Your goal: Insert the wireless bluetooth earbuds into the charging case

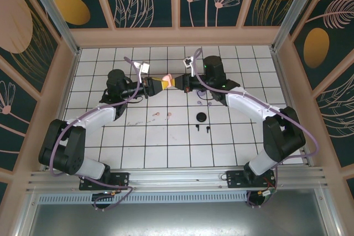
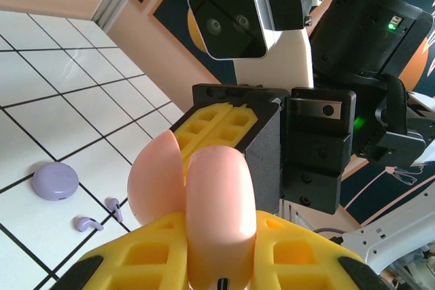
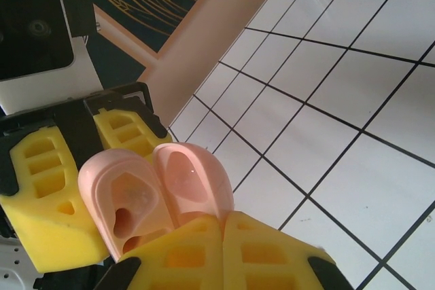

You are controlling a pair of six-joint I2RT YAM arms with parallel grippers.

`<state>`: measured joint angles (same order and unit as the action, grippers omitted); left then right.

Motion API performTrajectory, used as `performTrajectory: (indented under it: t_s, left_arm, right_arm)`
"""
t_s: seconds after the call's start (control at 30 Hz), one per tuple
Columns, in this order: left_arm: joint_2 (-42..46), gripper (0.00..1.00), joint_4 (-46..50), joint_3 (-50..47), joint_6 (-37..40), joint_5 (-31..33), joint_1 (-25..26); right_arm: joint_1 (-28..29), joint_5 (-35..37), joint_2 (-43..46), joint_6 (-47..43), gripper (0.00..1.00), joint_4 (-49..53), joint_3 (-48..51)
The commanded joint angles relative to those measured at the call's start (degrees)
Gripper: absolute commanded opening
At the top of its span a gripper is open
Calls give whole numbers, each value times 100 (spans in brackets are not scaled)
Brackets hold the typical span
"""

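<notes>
A pink charging case (image 1: 167, 81) hangs open in mid-air over the far half of the table. My left gripper (image 2: 221, 246) is shut on its base half (image 2: 221, 202), with the lid (image 2: 155, 178) swung aside. In the right wrist view the base's hollow earbud wells (image 3: 126, 212) and the lid (image 3: 194, 181) face the camera. My right gripper (image 3: 223, 229) is shut, its tips against the lid's rim; whether it pinches the rim I cannot tell. Two pink earbuds (image 1: 162, 114) lie on the table below, two lavender earbuds (image 2: 86, 223) beside a lavender case (image 2: 54, 181).
A black round case (image 1: 201, 117) lies on the white tiled table (image 1: 138, 147) with two black earbuds (image 1: 202, 129) just in front of it. Wooden walls (image 1: 177, 37) ring the table. The two grippers (image 1: 168, 82) meet nose to nose at the far middle.
</notes>
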<state>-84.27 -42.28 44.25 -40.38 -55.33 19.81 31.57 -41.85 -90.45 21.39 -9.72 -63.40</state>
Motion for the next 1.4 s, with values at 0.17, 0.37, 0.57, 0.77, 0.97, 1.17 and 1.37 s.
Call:
performTrajectory:
  t_s: [0.17,0.37,0.57,0.77,0.97,1.17,1.37]
  left_arm:
    - [-6,50,446,50,377,431,49]
    - [-9,75,1905,655,1419,840,40]
    - [-151,84,3579,1547,2610,1009,31]
    - [-603,86,5270,2615,3780,1161,23]
    - [-1171,86,6538,3501,4611,1018,5]
    - [-1858,77,7505,4271,5217,529,7]
    - [-2103,71,7808,4590,5481,222,7]
  right_arm:
    - [64,650,-140,-461,0,665,-482]
    - [-190,1506,-416,-1310,0,1864,-1035]
    - [-389,2241,-814,-2459,0,2791,-1746]
    - [-381,3135,-1229,-3608,0,3472,-2440]
    - [-210,3475,-1235,-4226,0,3620,-2464]
    - [94,3793,-1047,-4495,0,3765,-2375]
    - [302,3759,-665,-4441,0,3677,-2133]
